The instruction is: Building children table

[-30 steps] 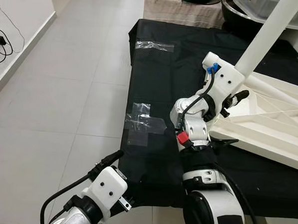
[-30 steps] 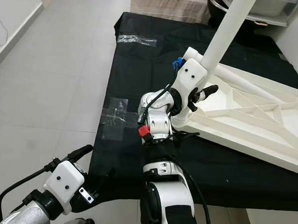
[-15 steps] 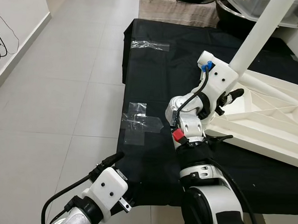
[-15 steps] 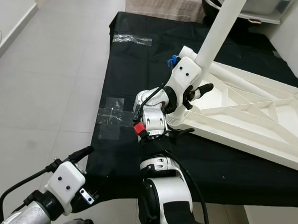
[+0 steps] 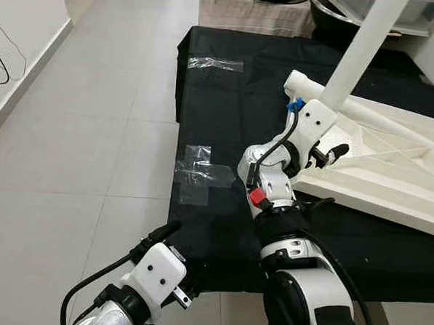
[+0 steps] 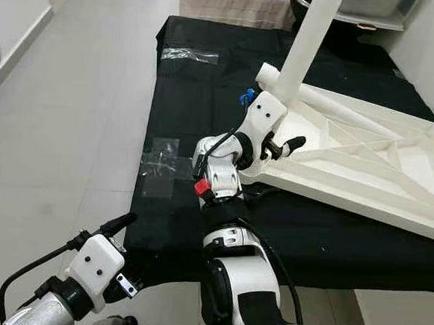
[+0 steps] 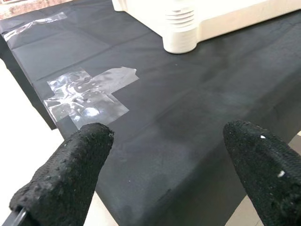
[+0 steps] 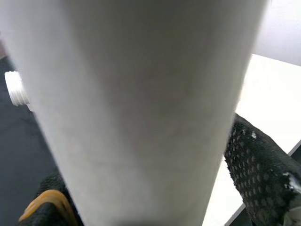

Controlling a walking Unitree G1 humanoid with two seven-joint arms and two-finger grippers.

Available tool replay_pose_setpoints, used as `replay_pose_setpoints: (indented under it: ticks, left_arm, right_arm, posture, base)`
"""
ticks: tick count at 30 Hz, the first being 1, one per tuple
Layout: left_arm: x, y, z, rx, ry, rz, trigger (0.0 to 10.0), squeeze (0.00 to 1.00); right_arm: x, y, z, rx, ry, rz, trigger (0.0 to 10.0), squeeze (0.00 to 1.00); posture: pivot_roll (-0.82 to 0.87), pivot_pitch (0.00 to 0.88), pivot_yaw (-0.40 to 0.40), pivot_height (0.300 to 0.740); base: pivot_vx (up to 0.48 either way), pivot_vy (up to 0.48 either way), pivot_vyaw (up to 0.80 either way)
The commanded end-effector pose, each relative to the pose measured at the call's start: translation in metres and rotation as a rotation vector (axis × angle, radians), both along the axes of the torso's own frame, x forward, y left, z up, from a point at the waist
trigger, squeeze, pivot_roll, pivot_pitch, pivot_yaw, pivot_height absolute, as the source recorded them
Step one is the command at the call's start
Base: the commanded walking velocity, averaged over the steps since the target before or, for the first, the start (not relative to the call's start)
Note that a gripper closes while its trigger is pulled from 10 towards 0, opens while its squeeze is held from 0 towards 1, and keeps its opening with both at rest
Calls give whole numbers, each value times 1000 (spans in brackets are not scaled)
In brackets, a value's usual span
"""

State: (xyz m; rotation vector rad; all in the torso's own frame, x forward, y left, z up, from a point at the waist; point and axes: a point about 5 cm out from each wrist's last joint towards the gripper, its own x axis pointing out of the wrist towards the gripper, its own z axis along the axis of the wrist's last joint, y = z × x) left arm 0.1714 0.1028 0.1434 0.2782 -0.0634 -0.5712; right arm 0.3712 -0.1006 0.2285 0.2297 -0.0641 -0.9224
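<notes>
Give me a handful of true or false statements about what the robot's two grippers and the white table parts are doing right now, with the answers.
1. The right gripper is open around the white table leg. True.
2. The left gripper holds a roll of tape. False: it is open and holds nothing, low by the black cloth.
3. The table top lies upside down, ribs showing. True.
4. The black cloth is bare of tape. False: clear tape patches are stuck on it.
5. The table leg lies flat on the floor. False: it stands tilted above the table top.

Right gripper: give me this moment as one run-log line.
right gripper: open around white table leg | leg standing on upturned tabletop | left gripper: open, idle over black cloth
</notes>
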Motion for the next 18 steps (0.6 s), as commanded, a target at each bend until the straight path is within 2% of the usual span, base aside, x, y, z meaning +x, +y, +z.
replay_pose_setpoints:
  ticks: [1, 8, 18]
  left_arm:
    - [-2, -1, -5, -1, 19, -6, 10000, 0]
    - [-1, -2, -5, -2, 22, -9, 10000, 0]
    - [0, -2, -6, -2, 22, -7, 10000, 0]
  right_arm:
    - [-8, 23, -15, 66, 23, 66, 10000, 0]
    - [-12, 27, -15, 41, -36, 260, 10000, 0]
    - [-23, 24, -29, 27, -7, 314, 10000, 0]
  posture:
    - [167, 173, -104, 740]
    - [155, 178, -101, 740]
    - [157, 172, -100, 740]
  base:
    - [0, 0, 0]
    - [0, 0, 0]
    - [0, 0, 0]
